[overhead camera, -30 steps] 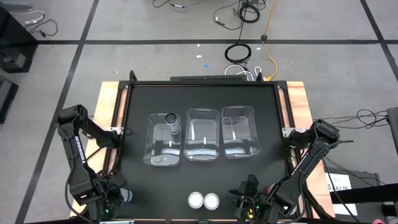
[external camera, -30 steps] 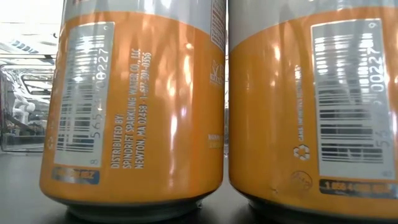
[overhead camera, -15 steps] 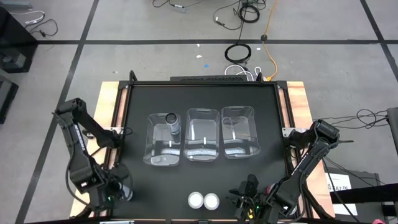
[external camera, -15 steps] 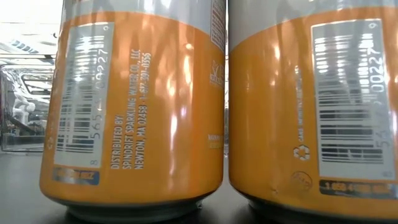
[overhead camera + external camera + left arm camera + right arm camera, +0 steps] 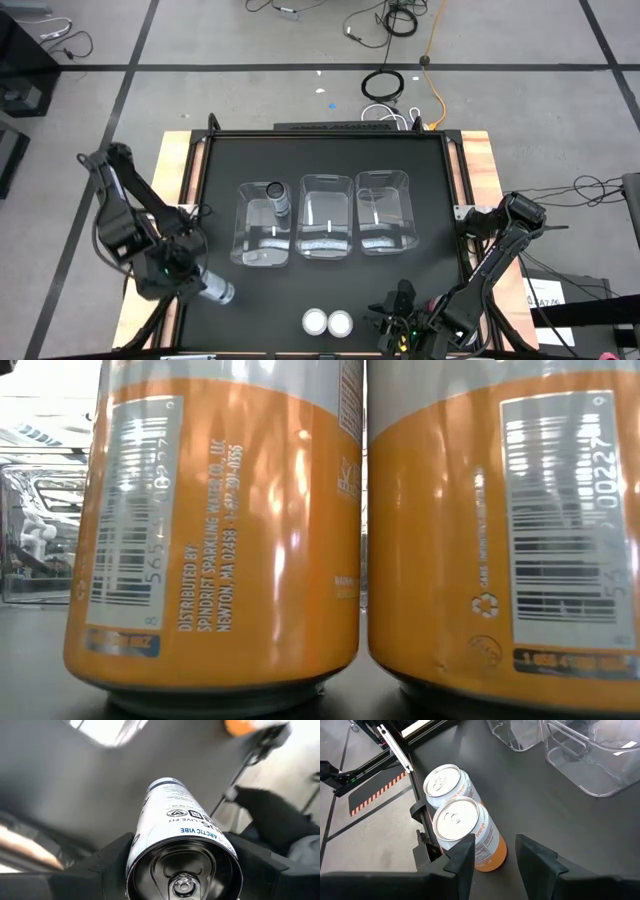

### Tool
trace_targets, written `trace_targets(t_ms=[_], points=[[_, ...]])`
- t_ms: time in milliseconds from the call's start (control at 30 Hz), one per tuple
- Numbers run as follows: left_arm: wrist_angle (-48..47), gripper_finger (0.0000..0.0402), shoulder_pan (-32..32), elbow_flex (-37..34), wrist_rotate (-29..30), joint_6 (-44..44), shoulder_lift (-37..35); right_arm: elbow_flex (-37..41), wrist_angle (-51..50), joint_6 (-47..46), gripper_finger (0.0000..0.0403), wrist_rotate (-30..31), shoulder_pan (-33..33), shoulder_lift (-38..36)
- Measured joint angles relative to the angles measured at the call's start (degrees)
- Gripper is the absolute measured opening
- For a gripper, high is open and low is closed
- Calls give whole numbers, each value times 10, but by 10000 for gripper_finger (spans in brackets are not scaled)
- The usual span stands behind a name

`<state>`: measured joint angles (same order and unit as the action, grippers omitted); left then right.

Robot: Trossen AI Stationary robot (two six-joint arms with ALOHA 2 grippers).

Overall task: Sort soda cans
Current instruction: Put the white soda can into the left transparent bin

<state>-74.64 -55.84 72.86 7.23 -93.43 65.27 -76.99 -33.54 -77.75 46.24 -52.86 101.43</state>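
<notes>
Left gripper [image 5: 200, 288] at the table's seven o'clock, clenched on a white-and-silver cylindrical metal can [image 5: 183, 837] lying along its fingers. Left clear rectangular plastic bin [image 5: 263, 225], holding a dark grey can [image 5: 278, 198], lies towards one o'clock, nearest this arm. Right gripper [image 5: 494, 855] hangs parted beside two orange cans [image 5: 465, 832].

Black table [image 5: 325, 150]: bins [image 5: 327, 215], orange cans [image 5: 327, 322]

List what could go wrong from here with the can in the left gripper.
The left gripper grips a white-and-silver soda can tilted on its side, so it may slip or swing on the way. The left clear plastic bin already holds an upright dark grey can, which a careless drop could knock over.
</notes>
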Motion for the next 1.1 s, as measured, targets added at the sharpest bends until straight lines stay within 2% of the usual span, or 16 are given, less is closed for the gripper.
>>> trace_targets(t_ms=[333, 533, 833, 1100], points=[[-26, 281, 79, 0, 64, 80, -66, 0, 0, 7, 134, 0, 0, 0], [-28, 281, 158, 1, 65, 140, -81, 0, 0, 10, 134, 0, 0, 0], [-28, 281, 308, 1, 45, 291, -66, 0, 0, 22, 134, 2, 0, 0], [-26, 281, 432, 1, 25, 434, -13, 0, 0, 21, 134, 2, 0, 0]])
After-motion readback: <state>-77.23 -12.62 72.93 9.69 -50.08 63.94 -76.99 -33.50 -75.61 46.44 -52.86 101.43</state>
